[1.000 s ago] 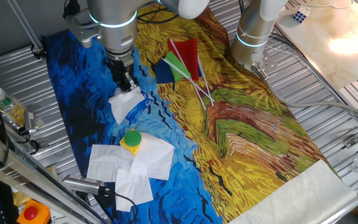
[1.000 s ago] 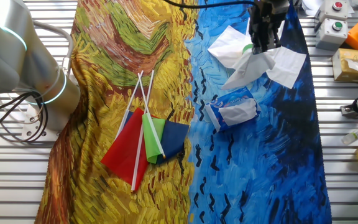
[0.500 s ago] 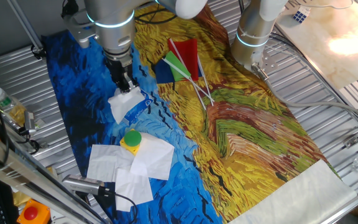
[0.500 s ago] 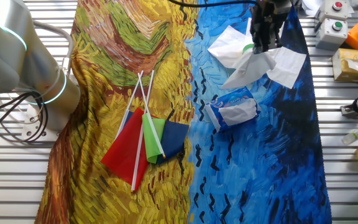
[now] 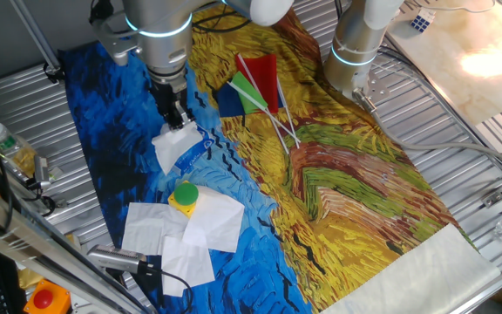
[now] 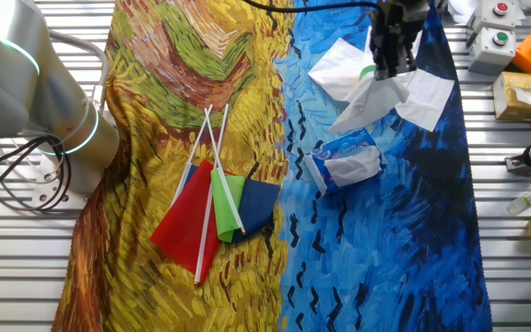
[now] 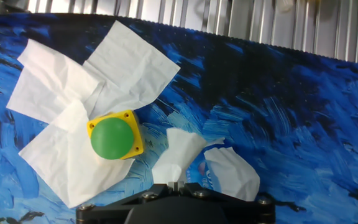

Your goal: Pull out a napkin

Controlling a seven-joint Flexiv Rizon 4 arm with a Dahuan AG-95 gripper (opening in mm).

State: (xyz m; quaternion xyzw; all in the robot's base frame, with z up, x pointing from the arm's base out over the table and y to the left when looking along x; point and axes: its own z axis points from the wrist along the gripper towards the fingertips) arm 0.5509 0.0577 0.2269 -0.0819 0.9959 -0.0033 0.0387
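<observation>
The gripper point(image 6: 392, 63) hangs above the blue part of the painted cloth point(image 5: 338, 174) and its jaws are closed on the top of the napkin point(image 6: 369, 100). The napkin hangs down from the fingers as a loose white fold, and its lower end seems to be clear of the packet point(image 6: 344, 159), which lies on the cloth just below. From the other side the napkin point(image 5: 174, 145) covers most of the packet, so only a blue edge is visible there.

In the hand view the closed fingertips show near the bottom edge, with the dark body of the gripper point(image 7: 176, 185) and the pinched napkin point(image 7: 178, 154). A second white tissue point(image 7: 232, 174) sticks out of the packet opening, and the packet itself is almost hidden under it.

Near the packet lie several flat white sheets point(image 5: 177, 231), which overlap each other, and a yellow box with a green button point(image 5: 184, 196) sits on them. Small flags point(image 6: 215, 207) on white sticks lie on the yellow part of the cloth, well apart from the gripper.
</observation>
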